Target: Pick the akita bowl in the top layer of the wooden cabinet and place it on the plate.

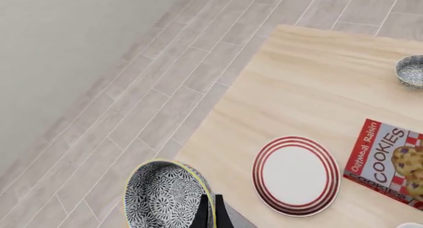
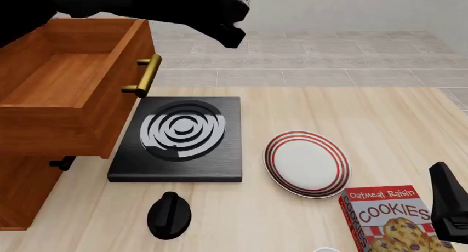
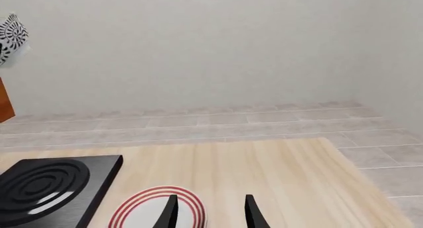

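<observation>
Front cam: high behind the arms, looking down over the table [image 2: 380,120]. Left wrist: high, angled down. Right wrist: low, facing the far wall. All three share the plate [image 2: 307,164].

A simulated kitchen: a black stove [image 2: 177,139], a plate [image 2: 307,164] and a cookie box [image 2: 391,219] share a pale wooden bench [image 2: 380,120] over tiled floor [image 2: 307,60].

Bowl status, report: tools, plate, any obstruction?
Left tool shut on bowl, high, off the table. Right tool open, idle. Plate bare, nothing on it.
</observation>
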`<state>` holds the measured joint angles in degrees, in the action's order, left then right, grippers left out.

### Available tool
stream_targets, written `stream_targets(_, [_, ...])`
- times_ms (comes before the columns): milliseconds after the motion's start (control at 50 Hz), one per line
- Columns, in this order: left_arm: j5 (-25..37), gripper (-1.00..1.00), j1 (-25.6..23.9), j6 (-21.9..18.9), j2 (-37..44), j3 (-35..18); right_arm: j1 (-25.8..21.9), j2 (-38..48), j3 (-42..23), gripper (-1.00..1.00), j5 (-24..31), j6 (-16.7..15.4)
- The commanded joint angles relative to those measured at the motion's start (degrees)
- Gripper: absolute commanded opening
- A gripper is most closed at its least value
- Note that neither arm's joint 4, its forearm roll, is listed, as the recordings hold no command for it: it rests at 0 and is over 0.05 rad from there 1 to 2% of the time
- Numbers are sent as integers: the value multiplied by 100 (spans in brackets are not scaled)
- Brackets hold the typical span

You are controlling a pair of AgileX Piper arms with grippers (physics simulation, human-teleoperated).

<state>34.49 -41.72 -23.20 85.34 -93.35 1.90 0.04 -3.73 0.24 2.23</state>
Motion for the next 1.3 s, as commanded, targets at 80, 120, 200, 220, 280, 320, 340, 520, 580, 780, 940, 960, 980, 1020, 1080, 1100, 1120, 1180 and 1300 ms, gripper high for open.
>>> stream_targets(80, [-354,-100,-137,60,146,166,-12,0,-7,100,18,40])
stream_targets(120, [-418,-100,-172,40,157,219,-13,0,-10,100,23,47])
stream_targets(200, [-504,-100,-152,58,264,208,-21,0,-14,100,27,52])
stream_targets(220, [-528,-100,-148,62,294,204,-23,0,-15,100,27,52])
stream_targets(280, [-604,-100,-154,69,372,231,-22,0,-17,100,29,59])
stream_targets(320, [-684,-100,-115,79,490,199,-15,0,-16,100,31,68])
stream_targets(340, [-726,-100,-111,83,519,216,-15,0,-18,100,34,76])
stream_targets(520, [-911,-100,-131,142,762,247,10,1,-32,100,53,112])
stream_targets(580, [-989,-100,-132,149,885,242,1,1,-30,100,66,136])
stream_targets(780, [-1250,-100,-160,152,1039,412,-5,0,-27,100,81,183])
stream_targets(940, [-1451,-100,-189,171,1200,539,-7,2,-24,100,94,212])
stream_targets(960, [-1458,-100,-205,171,1227,535,-3,2,-25,100,96,220])
stream_targets(980, [-1461,-100,-231,154,1267,524,4,3,-25,100,97,225])
stream_targets(1020, [-1452,-100,-253,136,1311,488,13,4,-19,100,95,234])
stream_targets(1080, [-1432,-100,-270,114,1393,404,11,4,-15,100,96,240])
stream_targets(1100, [-1430,-100,-276,118,1415,380,9,4,-14,100,99,245])
stream_targets(1120, [-1436,-100,-283,107,1436,376,10,5,-13,100,102,249])
stream_targets(1180, [-1477,-100,-298,91,1467,428,12,6,-15,100,113,276])
stream_targets(1300, [-1569,-100,-309,64,1672,421,16,6,-17,100,123,297])
